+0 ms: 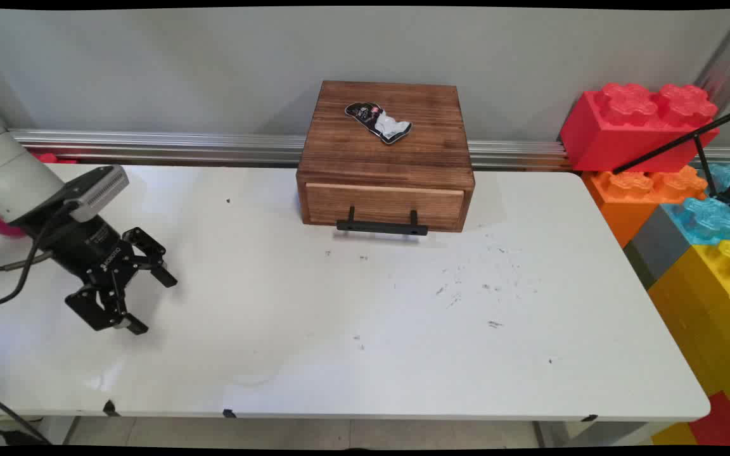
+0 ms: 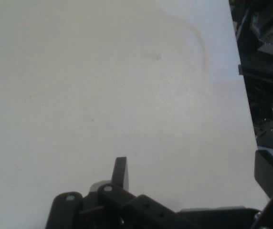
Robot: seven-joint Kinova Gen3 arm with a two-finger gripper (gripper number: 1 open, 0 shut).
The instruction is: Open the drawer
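The gripper hung low over the left part of the white table, fingers spread wide with nothing between them and only bare tabletop beneath. Well apart to its upper right stood a wooden drawer box against the wall, drawer closed, black handle facing the near side. A small black-and-white packet lay on its top, long axis running diagonally.

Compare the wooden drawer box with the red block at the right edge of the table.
The wooden drawer box is brown grained wood; the red block is glossy red plastic. The drawer box has a flat top bearing a small black-and-white packet; the red block's top has raised studs and carries nothing. The drawer box stands on the white table; the red block sits on an orange block beside the table.
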